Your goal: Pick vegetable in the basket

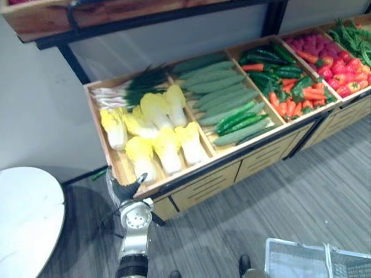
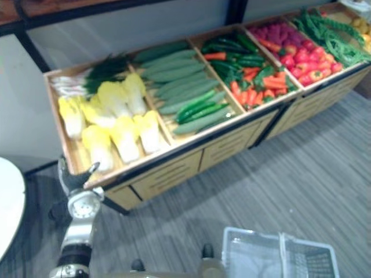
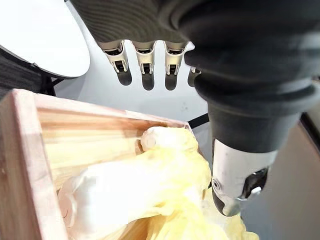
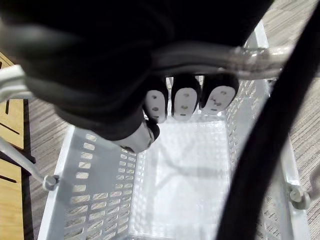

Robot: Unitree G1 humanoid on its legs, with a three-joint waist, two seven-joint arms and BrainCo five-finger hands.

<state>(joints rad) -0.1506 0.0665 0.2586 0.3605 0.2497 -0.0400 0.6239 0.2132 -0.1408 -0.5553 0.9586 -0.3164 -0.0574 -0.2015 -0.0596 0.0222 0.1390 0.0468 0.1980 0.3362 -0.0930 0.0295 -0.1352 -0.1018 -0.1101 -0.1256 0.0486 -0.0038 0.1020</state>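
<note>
In the left eye view I see the napa cabbages [image 1: 156,130], pale yellow leaves on white stalks. They lie in the leftmost compartment of the wooden stand [image 1: 200,185], with cucumbers [image 1: 226,98] in the next one. My left hand [image 1: 128,188] is at the stand's front left corner, just beside the nearest cabbage. The white basket [image 1: 295,258] shows at lower right, well apart from the stand. The right eye view gives the same layout, with a round white table [image 2: 8,197] at the far left. In the left wrist view the fingers [image 3: 144,55] are straight and slightly spread, the thumb [image 3: 235,185] apart from them, and they hold nothing. A cabbage lies in the compartment just past them; I cannot tell whether anything touches it. In the right wrist view my right hand [image 4: 185,102] has its fingers curled round the basket's handle [image 4: 240,62], with the perforated white walls below it.
</note>
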